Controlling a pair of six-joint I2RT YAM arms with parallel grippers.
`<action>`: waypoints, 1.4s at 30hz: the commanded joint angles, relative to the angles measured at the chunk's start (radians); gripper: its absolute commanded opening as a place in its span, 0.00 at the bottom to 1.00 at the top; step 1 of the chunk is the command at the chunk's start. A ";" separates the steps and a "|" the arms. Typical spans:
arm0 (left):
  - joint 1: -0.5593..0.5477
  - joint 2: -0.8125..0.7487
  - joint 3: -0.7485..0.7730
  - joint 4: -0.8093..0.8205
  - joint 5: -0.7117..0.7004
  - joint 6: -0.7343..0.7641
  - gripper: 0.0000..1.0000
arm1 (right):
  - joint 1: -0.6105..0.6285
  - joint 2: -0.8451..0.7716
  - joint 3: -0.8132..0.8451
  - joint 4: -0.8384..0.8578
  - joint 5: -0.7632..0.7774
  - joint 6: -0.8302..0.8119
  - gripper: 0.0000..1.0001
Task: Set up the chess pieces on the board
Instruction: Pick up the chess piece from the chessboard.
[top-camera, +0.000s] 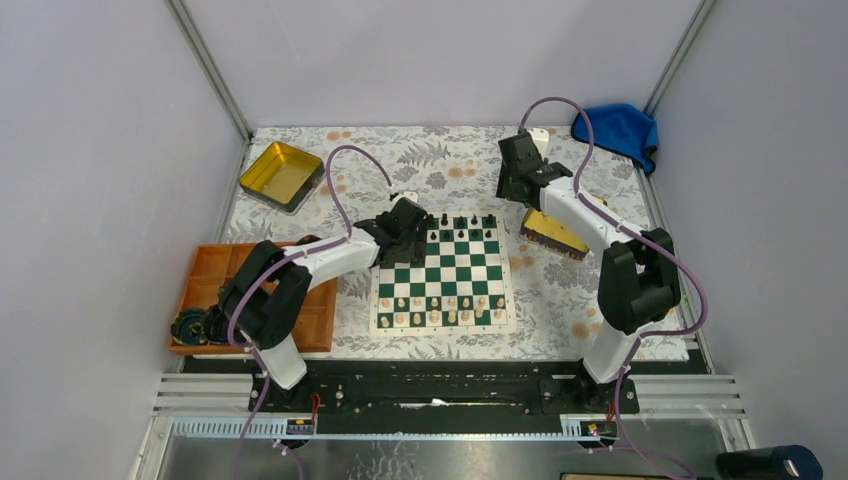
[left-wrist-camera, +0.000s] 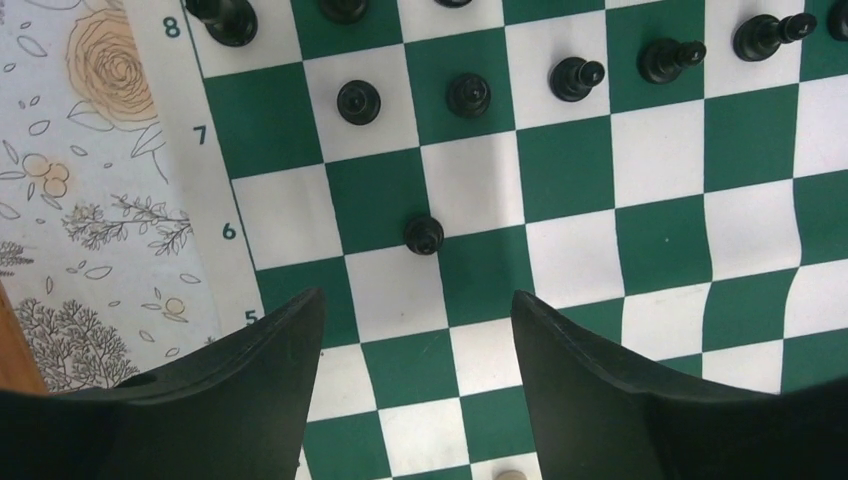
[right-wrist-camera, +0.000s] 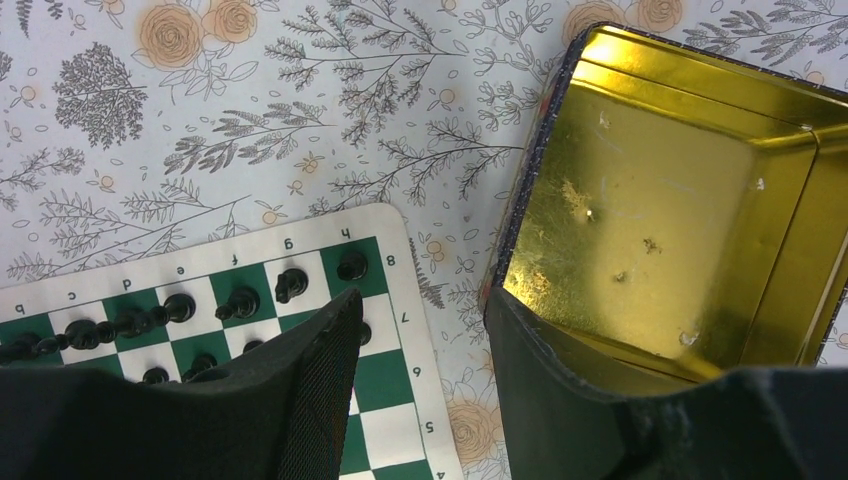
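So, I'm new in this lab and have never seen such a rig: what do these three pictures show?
Two robot arms are bolted at the table's near edge. The wide picture comes from a fixed camera above and behind them. The other two come from cameras on each wrist, looking past that arm's own fingers. On the floral cloth lies a green-and-white chessboard, with black chess pieces on its far side and cream pieces on its near side. Around it are an orange compartment tray, a gold tin, a second gold tin and a blue cloth. The left gripper is open above the board, on the near side of a black pawn. The right gripper is open at the second tin's corner. Neither holds anything.
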 joint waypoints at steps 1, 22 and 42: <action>-0.006 0.032 0.049 0.057 -0.021 0.011 0.73 | -0.016 -0.061 0.003 0.028 0.000 -0.006 0.56; -0.006 0.097 0.094 0.053 -0.039 0.021 0.49 | -0.022 -0.046 0.013 0.029 -0.006 -0.010 0.55; -0.006 0.129 0.118 0.052 -0.056 0.025 0.41 | -0.023 -0.037 0.006 0.034 -0.012 -0.011 0.55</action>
